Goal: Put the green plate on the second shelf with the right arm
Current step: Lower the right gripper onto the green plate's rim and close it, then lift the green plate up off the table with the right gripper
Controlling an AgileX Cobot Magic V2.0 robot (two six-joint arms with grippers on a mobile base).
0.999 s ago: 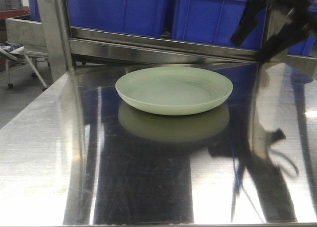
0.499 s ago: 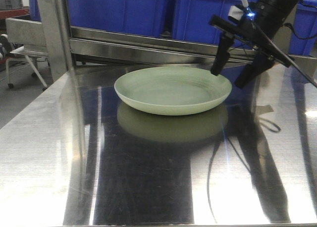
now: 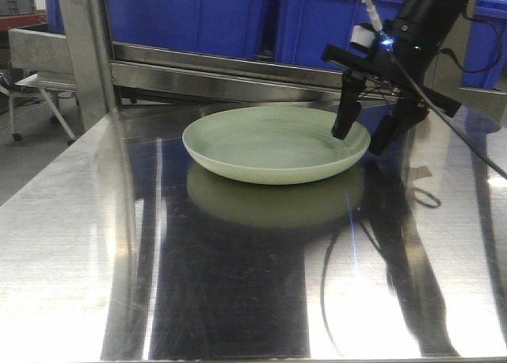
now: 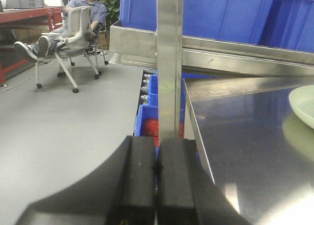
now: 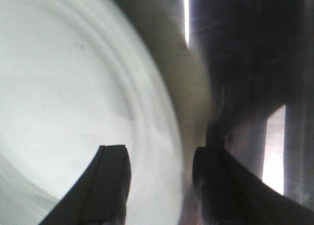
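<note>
The green plate lies flat on the mirror-like steel tabletop, near its far edge. My right gripper is open at the plate's right rim, one finger over the plate's inside, the other outside the rim. In the right wrist view the plate looks pale and fills the left, and the rim runs between the two spread fingers of the gripper. The second shelf's steel rail runs behind the plate, with blue bins on it. My left gripper is shut and empty, off the table's left edge.
A steel rack post stands at the table's back left corner. In the left wrist view a person sits on a wheeled office chair on the grey floor. Small blue bins sit low beside the post.
My right arm has come down and leftward from the upper right to the plate's right rim, its fingers now straddling the rim. The plate has barely moved.
</note>
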